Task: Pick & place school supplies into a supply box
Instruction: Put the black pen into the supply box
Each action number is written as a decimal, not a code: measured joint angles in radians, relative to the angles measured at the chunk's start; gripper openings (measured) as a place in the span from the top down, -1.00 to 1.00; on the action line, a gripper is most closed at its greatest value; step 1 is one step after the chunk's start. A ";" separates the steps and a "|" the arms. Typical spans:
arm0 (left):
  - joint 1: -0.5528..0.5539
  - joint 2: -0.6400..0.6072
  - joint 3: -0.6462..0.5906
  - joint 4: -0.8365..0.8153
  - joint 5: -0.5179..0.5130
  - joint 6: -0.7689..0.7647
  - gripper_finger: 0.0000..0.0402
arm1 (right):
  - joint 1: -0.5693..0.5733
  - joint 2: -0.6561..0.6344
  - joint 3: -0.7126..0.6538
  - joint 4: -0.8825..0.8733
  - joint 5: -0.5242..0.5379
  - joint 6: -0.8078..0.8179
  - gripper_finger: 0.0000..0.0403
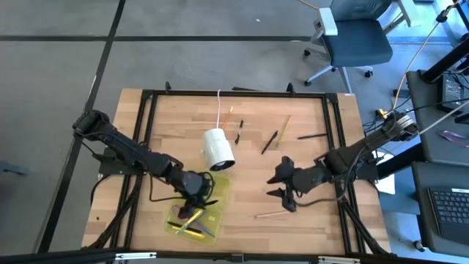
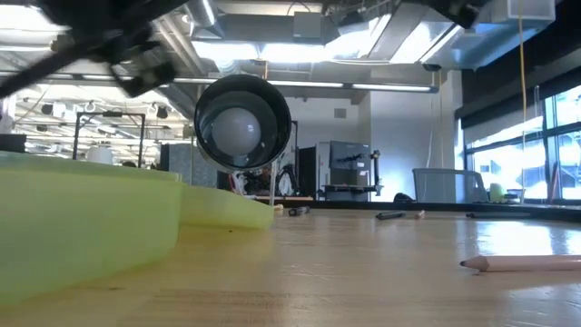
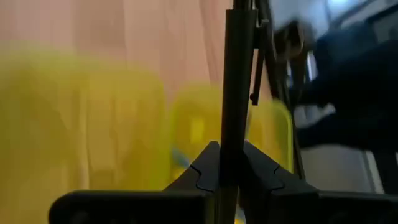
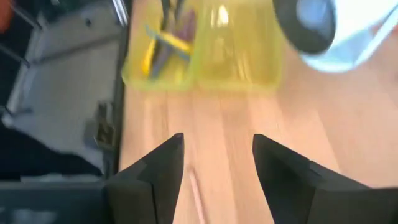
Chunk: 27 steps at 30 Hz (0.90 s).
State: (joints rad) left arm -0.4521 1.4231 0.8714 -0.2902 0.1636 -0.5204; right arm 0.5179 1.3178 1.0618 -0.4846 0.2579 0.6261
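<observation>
The supply box [image 1: 192,218], a translucent yellow-green case, lies open near the table's near edge and holds a yellow pen [image 4: 163,41] and the purple-handled scissors [image 4: 182,31]. My left gripper [image 1: 198,193] hangs over the box, shut on a black pen [image 3: 235,74]. My right gripper [image 1: 286,189] stands open to the right of the box. A wood-coloured pencil [image 1: 271,215] lies flat on the table just below it, showing between its fingers in the right wrist view [image 4: 196,186]. More pens [image 1: 270,141] lie flat farther back. My left gripper [image 3: 225,155] pinches the black pen [image 3: 231,134] between its two fingers. The pen runs along the fingers and sticks out well past their tips, over the open box. It is lifted clear of the table.
A white cylinder on a cord [image 1: 218,149] hangs above the table just behind the box. Loose pens and pencils [image 1: 311,136] are scattered over the far half of the table. A black frame [image 1: 146,103] runs round the tabletop. An office chair [image 1: 352,40] stands beyond the far edge.
</observation>
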 joint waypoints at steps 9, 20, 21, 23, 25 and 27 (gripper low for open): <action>-0.079 0.001 0.003 -0.228 0.045 -0.020 0.89 | 0.049 0.085 0.000 -0.196 -0.088 0.244 0.04; -0.082 0.123 0.006 -0.193 0.066 -0.078 0.89 | 0.142 0.164 0.000 -0.390 -0.240 0.306 0.04; -0.082 0.139 0.007 -0.199 0.074 -0.085 0.89 | 0.151 0.170 0.000 -0.400 -0.242 0.303 0.04; -0.082 0.170 0.015 -0.199 0.091 -0.103 0.88 | 0.170 0.181 0.000 -0.421 -0.238 0.286 0.04; -0.082 0.195 0.022 -0.206 0.100 -0.121 0.86 | 0.187 0.196 0.000 -0.429 -0.218 0.269 0.04; -0.082 0.218 0.029 -0.202 0.101 -0.131 0.83 | 0.206 0.210 0.000 -0.434 -0.203 0.252 0.04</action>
State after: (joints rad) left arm -0.5343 1.6411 0.9000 -0.4921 0.2649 -0.6512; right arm 0.7239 1.5277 1.0622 -0.9186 0.0545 0.8776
